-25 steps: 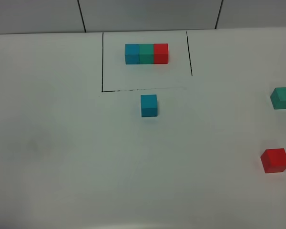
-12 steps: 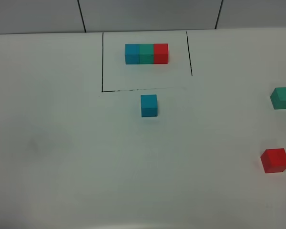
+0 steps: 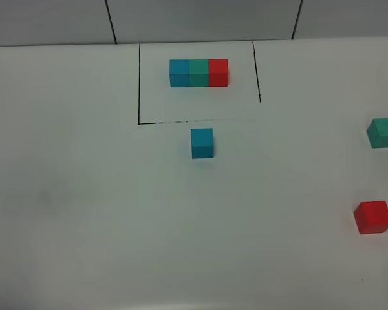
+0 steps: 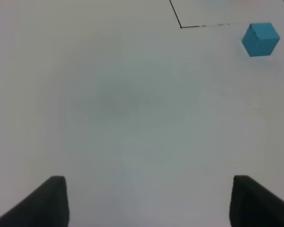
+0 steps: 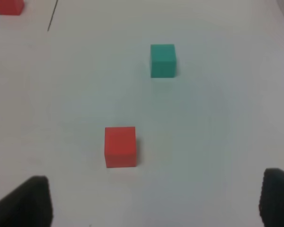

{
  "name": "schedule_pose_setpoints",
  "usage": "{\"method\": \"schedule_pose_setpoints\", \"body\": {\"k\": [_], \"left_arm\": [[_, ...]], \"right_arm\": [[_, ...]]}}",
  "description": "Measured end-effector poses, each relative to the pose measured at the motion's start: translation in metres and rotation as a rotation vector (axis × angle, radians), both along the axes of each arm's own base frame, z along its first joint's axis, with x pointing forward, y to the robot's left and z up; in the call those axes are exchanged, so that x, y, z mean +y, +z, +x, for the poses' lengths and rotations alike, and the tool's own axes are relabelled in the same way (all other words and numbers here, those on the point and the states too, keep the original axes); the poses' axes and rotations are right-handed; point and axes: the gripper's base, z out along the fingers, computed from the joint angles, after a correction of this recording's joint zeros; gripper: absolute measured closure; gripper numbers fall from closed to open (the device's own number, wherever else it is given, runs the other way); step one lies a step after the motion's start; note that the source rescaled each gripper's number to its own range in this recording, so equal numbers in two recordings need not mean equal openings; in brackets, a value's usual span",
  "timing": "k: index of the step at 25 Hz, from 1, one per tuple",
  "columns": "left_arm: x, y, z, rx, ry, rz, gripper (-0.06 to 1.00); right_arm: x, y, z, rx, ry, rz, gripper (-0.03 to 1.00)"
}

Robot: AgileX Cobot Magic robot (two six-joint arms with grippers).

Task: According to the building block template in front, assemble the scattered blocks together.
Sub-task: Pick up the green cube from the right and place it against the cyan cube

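- Nothing's joined yet: the template row (image 3: 198,72) sits at the back of the counter (image 3: 84,206), with the blue cube (image 3: 202,143) near it and the green cube (image 3: 383,132) and red cube (image 3: 373,217) well off right.
- The left end effector (image 4: 149,201) and right end effector (image 5: 155,198) both gape wide, empty.
- Next, I'd guess the right one needs to drop squarely over green.

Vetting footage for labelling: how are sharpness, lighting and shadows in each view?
Exterior high: even, soft light, no glare, blue cube crisp with a faint shadow. Left wrist: table washed pale, left fingers blurred dark. Right wrist: red cube and green cube fairly sharp, right fingers blurred.
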Motion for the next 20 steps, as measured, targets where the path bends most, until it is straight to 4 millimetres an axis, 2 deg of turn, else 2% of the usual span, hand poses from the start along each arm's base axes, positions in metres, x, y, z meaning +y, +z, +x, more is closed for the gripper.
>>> {"method": "schedule_pose_setpoints", "body": {"k": [20], "left_arm": [[0.0000,0.0000,0.0000,0.000,0.001,-0.001,0.30]], "right_arm": [[0.0000,0.0000,0.0000,0.000,0.000,0.000,0.13]]}}
